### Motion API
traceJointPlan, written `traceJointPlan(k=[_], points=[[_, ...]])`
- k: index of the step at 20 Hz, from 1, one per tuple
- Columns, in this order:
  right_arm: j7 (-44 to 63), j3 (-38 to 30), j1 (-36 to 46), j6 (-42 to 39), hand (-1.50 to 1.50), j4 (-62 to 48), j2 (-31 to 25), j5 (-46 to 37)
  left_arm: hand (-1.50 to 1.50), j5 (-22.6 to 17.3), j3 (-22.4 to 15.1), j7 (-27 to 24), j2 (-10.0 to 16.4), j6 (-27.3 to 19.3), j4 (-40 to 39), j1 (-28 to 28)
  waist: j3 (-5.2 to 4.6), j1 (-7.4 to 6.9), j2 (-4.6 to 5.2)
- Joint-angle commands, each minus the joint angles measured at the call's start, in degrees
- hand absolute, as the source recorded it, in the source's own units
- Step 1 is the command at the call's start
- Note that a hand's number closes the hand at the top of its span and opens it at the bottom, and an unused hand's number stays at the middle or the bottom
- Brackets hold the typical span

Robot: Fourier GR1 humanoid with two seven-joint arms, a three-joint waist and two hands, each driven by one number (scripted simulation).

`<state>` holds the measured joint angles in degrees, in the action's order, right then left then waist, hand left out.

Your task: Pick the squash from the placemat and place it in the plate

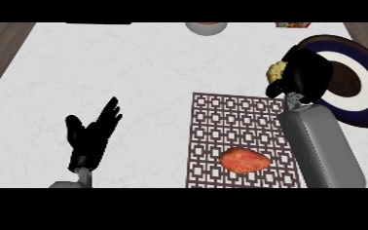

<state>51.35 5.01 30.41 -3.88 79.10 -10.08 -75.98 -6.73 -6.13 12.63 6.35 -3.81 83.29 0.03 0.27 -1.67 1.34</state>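
Observation:
My right hand [307,73] is curled round a yellow squash [277,71], of which only a lumpy piece shows at the hand's left side. The hand hovers at the left rim of the plate [352,58], a round plate with a dark blue and white ring and a dark centre, at the far right. The patterned brown placemat [215,126] lies below and left of the hand. My left hand [90,134] rests open at the lower left, fingers up.
A red-orange fruit [244,160] lies on the placemat's near part, beside my right forearm [320,146]. A grey bowl [206,27] stands at the counter's far edge, and a small colourful box [293,25] sits far right.

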Motion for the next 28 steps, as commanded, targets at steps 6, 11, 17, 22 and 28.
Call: traceJointPlan(k=[6,11,17,22,28], points=[[21.9,-12.0,13.3,17.7,1.50,-5.0,-3.6,-18.4,0.00,0.6,-2.2,-0.1,-0.2,1.9,-0.1,-1.6,-0.28,-4.97,1.94],[27.2,-17.3,15.7,24.2,1.50,-6.4,-3.7,-27.9,0.00,1.0,-2.9,0.5,-1.2,1.2,-0.2,-3.0,-0.10,-5.08,2.18],[29.2,-23.2,15.8,33.6,1.50,-4.5,-2.1,-36.0,0.00,0.8,-2.0,0.8,-0.3,1.4,-0.1,-3.5,0.11,-4.99,1.93],[30.6,-29.1,12.2,38.6,1.50,-6.2,-0.4,-43.0,0.00,0.4,-1.3,0.7,0.3,1.7,-0.4,-2.6,0.11,-4.31,1.72],[31.5,-36.7,7.9,45.0,1.50,-4.8,0.8,-50.3,0.00,0.7,-1.2,0.7,-0.9,0.3,-1.6,-2.0,0.07,-2.09,0.88]])
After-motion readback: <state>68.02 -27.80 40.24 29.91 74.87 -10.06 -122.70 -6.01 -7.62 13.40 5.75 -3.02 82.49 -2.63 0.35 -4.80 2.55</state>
